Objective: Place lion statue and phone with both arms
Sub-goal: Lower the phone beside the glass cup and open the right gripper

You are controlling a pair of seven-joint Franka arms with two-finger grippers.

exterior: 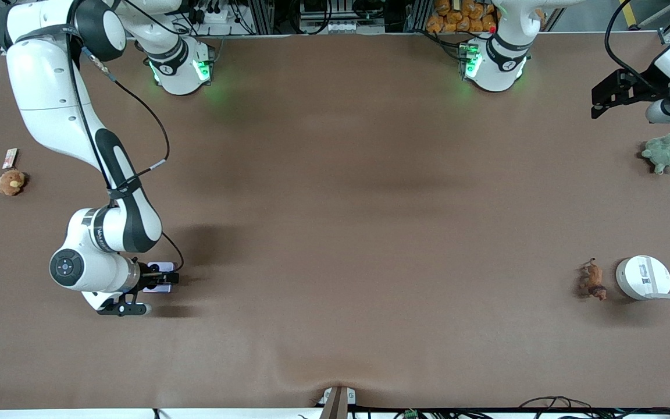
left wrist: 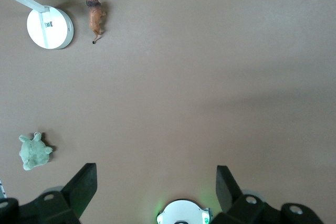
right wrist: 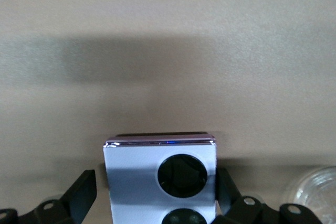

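The phone, a pale lavender square with two black camera circles, sits low at the table surface toward the right arm's end. My right gripper straddles it with its jaws open, and a gap shows between one finger and the phone's edge. The lion statue, small and reddish-brown, lies on the table toward the left arm's end. My left gripper hangs open and empty high over that end, well apart from the lion.
A round white disc device stands right beside the lion. A green plush turtle lies under the left gripper's area. A fluffy brown plush and a small tag lie at the right arm's end.
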